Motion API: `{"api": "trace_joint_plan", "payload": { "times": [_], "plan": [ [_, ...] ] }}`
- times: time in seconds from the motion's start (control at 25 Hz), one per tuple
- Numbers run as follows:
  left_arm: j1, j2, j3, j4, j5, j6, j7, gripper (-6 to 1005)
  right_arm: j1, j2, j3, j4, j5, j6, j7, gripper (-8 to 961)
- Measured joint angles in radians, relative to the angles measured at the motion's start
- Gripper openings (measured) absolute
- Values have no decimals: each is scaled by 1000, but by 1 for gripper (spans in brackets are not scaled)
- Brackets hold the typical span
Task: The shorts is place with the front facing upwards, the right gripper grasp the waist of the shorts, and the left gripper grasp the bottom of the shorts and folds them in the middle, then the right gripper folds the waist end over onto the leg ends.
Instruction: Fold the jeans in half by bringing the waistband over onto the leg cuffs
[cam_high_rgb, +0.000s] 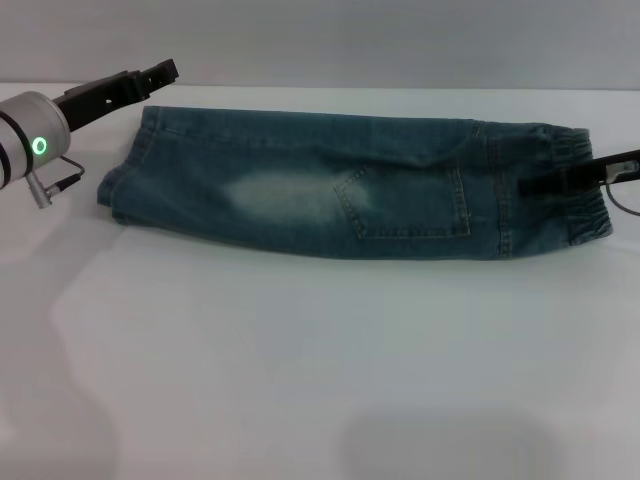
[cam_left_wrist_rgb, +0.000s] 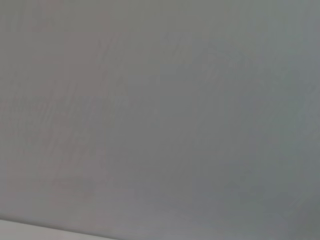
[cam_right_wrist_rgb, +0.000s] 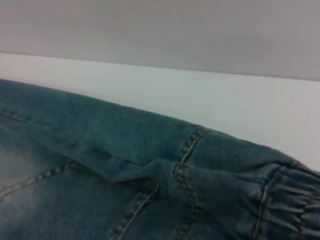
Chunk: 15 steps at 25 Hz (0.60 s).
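The shorts (cam_high_rgb: 330, 190) lie folded lengthwise on the white table (cam_high_rgb: 300, 370), stretched left to right, with a pale faded patch and a stitched pocket on top. The leg ends (cam_high_rgb: 118, 190) are at the left. The waist of the shorts (cam_high_rgb: 580, 205), gathered and ruffled, is at the right and also shows in the right wrist view (cam_right_wrist_rgb: 280, 200). My right gripper (cam_high_rgb: 535, 185) reaches in from the right, shut on the waist, its black upper jaw lying across the band. My left gripper (cam_high_rgb: 160, 72) hangs above the table behind the leg ends, apart from the cloth.
A grey wall (cam_high_rgb: 400, 40) rises behind the table's far edge, close behind the shorts. The left wrist view shows mostly that wall (cam_left_wrist_rgb: 160, 110), with a strip of the white table in the bottom left corner. Bare white tabletop spreads in front of the shorts.
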Motion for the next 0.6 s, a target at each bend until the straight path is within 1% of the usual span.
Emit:
{"api": "trace_joint_plan", "payload": {
  "times": [0.2,0.32,0.52,0.6],
  "plan": [
    [4,0,0,-1,-1,-1,7,756,-7,4,-4,-5,1,-3,-11,459],
    [7,-3,0,-4,-15,18,46,755,-10,4,-5,-5,1,-5,-14,446],
    [5,-2,-1,-51,-75,42,140,754,-23,5,-9,-23,2,-31,-14,206],
    [-1,-2,-1,-66,-82,46,170,754,-34,8,-5,-48,8,-54,-14,179]
  ]
}}
